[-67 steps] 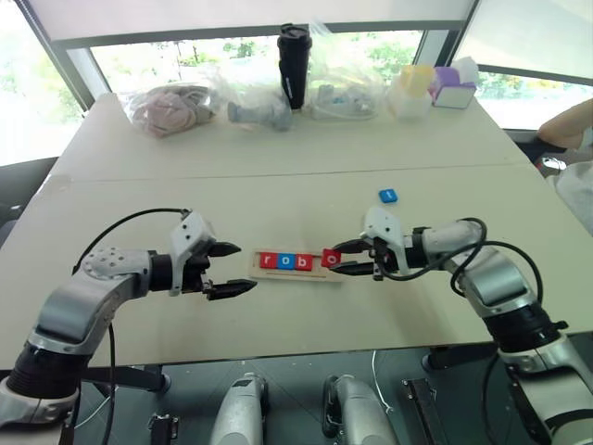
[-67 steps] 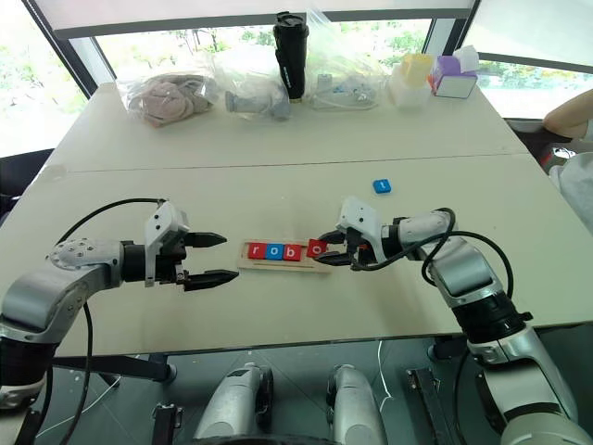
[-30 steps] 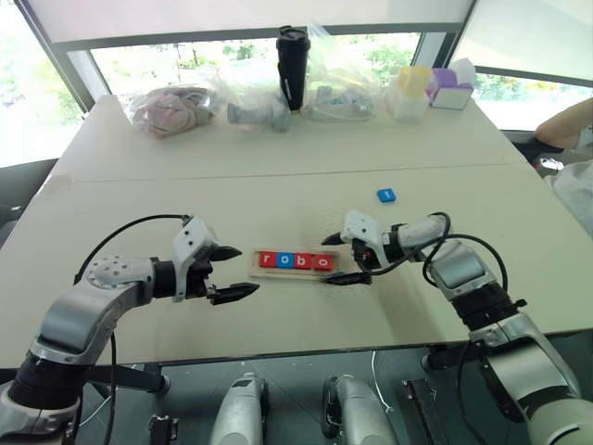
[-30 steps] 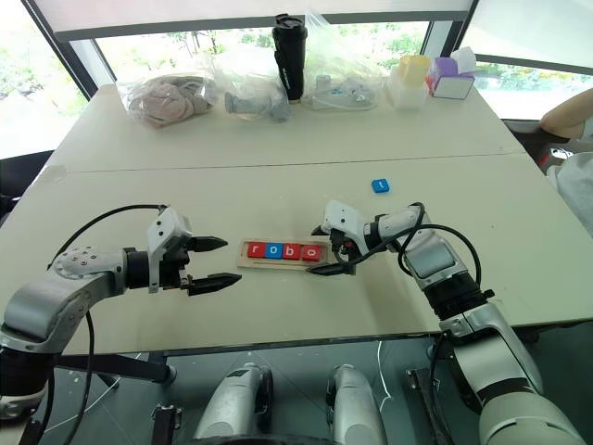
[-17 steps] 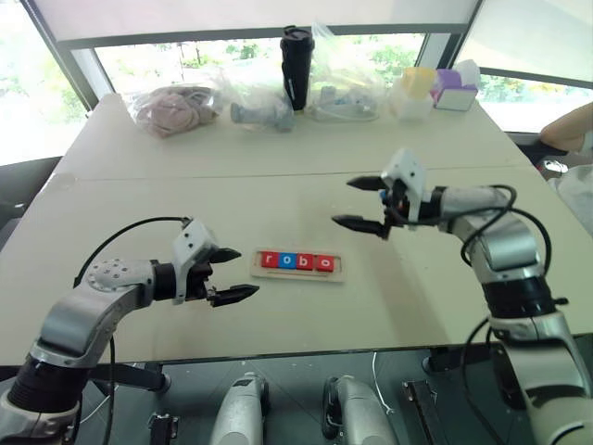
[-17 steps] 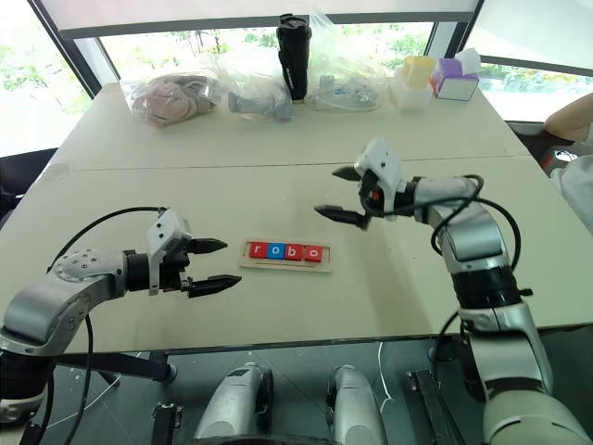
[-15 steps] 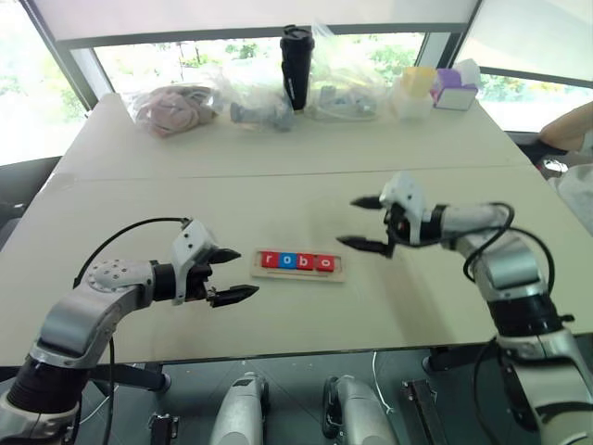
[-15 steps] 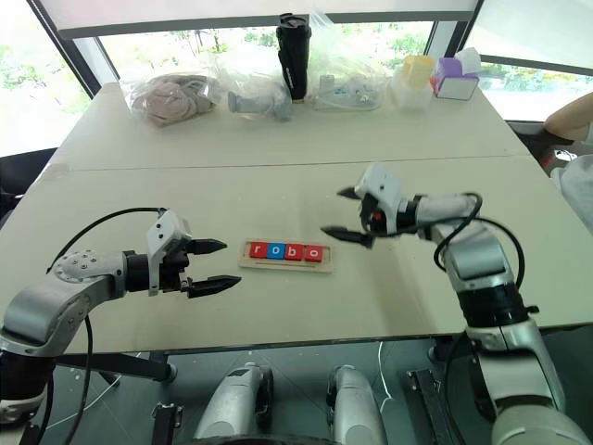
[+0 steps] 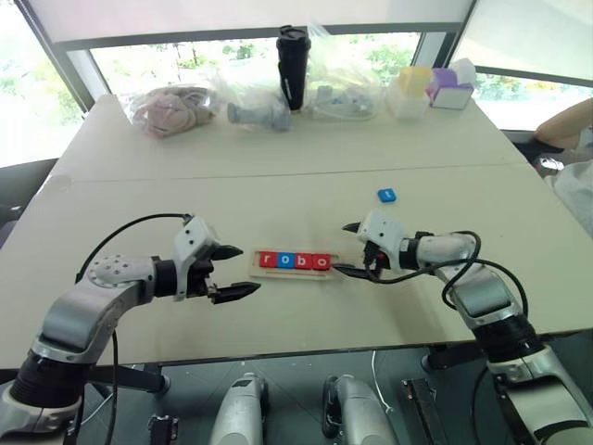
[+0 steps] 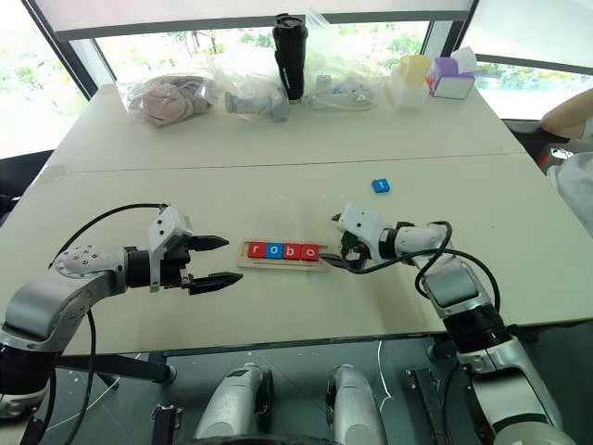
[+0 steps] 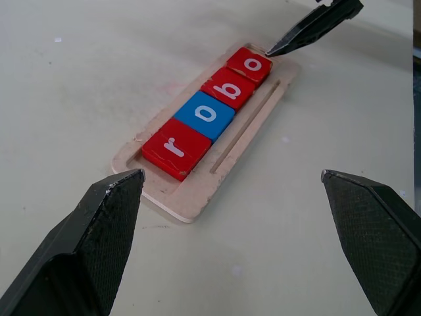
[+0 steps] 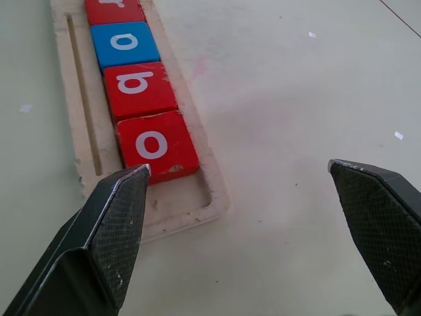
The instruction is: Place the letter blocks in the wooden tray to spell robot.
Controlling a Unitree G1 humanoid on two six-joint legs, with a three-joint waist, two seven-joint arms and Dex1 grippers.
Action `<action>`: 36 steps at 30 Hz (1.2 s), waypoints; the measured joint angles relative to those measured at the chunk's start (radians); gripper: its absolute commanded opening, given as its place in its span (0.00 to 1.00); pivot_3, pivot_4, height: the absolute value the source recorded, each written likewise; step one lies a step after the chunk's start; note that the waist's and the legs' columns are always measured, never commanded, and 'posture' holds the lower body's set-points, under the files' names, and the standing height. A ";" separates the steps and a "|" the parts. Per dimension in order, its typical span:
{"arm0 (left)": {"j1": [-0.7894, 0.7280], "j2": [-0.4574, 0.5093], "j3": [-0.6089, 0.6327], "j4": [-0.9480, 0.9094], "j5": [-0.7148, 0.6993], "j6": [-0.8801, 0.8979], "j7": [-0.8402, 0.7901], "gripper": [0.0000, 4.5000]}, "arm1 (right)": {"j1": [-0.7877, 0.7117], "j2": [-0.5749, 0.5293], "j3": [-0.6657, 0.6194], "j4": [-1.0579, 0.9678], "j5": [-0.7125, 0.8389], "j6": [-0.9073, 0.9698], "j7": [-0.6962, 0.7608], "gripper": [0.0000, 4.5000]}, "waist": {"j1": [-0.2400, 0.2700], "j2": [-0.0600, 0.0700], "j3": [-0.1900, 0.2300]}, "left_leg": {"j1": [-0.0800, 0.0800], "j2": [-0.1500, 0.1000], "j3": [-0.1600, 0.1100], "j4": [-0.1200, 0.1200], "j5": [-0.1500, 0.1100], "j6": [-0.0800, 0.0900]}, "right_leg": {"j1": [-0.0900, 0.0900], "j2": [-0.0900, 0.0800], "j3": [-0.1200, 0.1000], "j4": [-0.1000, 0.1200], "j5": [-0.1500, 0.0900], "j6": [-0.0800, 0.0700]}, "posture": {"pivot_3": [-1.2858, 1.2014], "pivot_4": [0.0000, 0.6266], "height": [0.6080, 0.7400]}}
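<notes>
Whereas a moment ago the right hand (image 9: 351,248) hung high over the far side of the bench (image 9: 278,176), we now find it low again at the right end of the wooden tray (image 9: 293,273), its two black fingers spread wide and holding nothing. One fingertip (image 12: 112,224) lies just beside the second red "o" block (image 12: 156,145), near the empty slot at that end of the tray; we cannot tell whether it touches the rim.

The tray holds four letter blocks in a row, from left to right: a red "r" block (image 11: 176,147), a blue "o" block (image 11: 204,114), a red "b" block (image 11: 228,87) and the second red "o". These have not shifted over the last second, so the row reads "robo".

The fifth tile, the blue "t" block (image 9: 387,195), lies flat on the bench to the far right of the tray, well apart from it and from both hands.

The left hand (image 9: 228,273) has kept its place just left of the tray, fingers fully apart and empty.

We judge the task four-fifths complete: the return of the right hand to the tray looks like a check or nudge of the last placed tile. What remains is to fetch the "t" and seat it in the free slot, letter upright.
</notes>
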 measured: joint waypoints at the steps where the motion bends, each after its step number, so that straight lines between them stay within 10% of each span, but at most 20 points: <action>1: 0.000 0.000 0.000 0.000 0.000 0.000 0.000 1.00 | -0.003 0.001 0.002 0.008 -0.004 -0.005 -0.001 0.99 | 0.000 0.000 0.000 | 0.000 0.000 0.000 0.000 0.000 0.000 | 0.000 0.000 0.000 0.000 0.000 0.000 | 0.52 0.24 1.00; 17: 0.004 -0.007 0.000 -0.002 -0.001 0.001 0.016 1.00 | -0.092 0.028 -0.015 0.108 -0.015 -0.037 -0.021 0.99 | -0.001 0.000 0.000 | 0.000 0.000 0.000 0.000 0.000 0.000 | 0.000 0.000 0.000 0.000 0.000 0.000 | 0.52 0.24 1.00; 27: 0.009 -0.005 0.002 -0.003 0.000 0.001 0.018 1.00 | -0.445 0.150 -0.279 0.689 -0.032 0.106 -0.514 0.99 | -0.009 0.000 0.000 | 0.000 0.001 0.000 -0.002 0.000 0.000 | -0.001 0.002 0.000 0.000 0.003 -0.003 | 0.52 0.24 1.00; 36: 0.037 -0.009 0.006 -0.008 0.000 0.001 0.028 1.00 | -0.536 0.219 -0.323 0.950 -0.017 0.100 -0.640 0.99 | -0.024 0.001 0.000 | 0.000 0.001 0.000 -0.003 0.000 0.000 | 0.000 0.002 0.001 0.000 0.004 0.000 | 0.52 0.24 1.00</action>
